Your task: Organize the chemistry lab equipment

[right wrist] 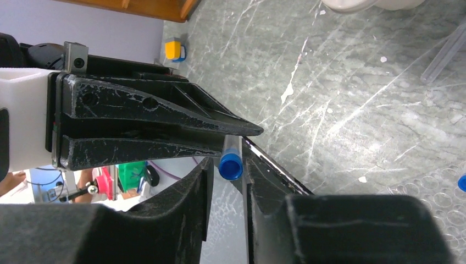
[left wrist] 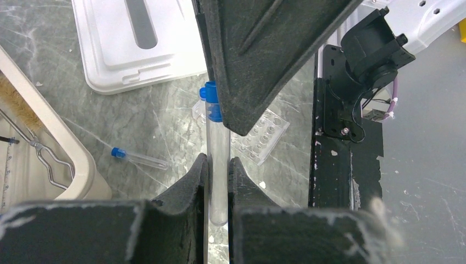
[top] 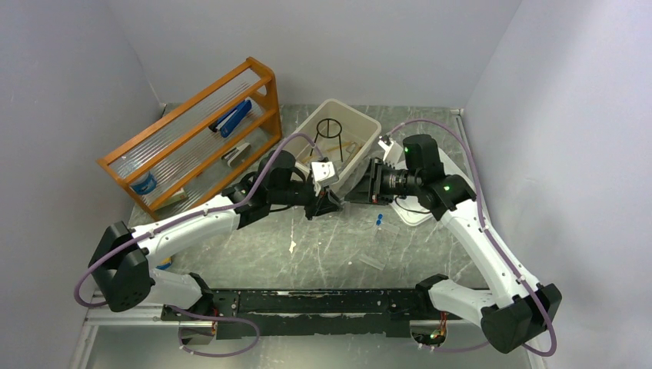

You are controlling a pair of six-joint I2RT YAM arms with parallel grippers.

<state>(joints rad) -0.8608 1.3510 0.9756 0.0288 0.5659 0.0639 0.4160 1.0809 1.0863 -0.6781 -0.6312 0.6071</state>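
My left gripper (left wrist: 218, 160) is shut on a clear vial (left wrist: 220, 137) with a blue cap (left wrist: 210, 102), held above the table. My right gripper (right wrist: 226, 163) faces it end-on. Its jaws stand open around the blue cap (right wrist: 231, 165), which lies against one finger with a gap on the other side. In the top view the two grippers meet mid-table, left (top: 327, 203) and right (top: 366, 187). A second blue-capped vial (left wrist: 137, 158) lies on the table (top: 380, 220). The black wire tripod (top: 330, 129) stands in the beige tub (top: 367, 123). Metal tongs (left wrist: 46, 159) lie in the tub.
The orange wooden rack (top: 192, 138) stands at the back left. The white lid (left wrist: 137, 49) lies on the table beside the tub, under my right arm (top: 411, 211). A clear well plate (left wrist: 264, 132) lies below the held vial. A small yellow block (right wrist: 173, 49) sits near the rack.
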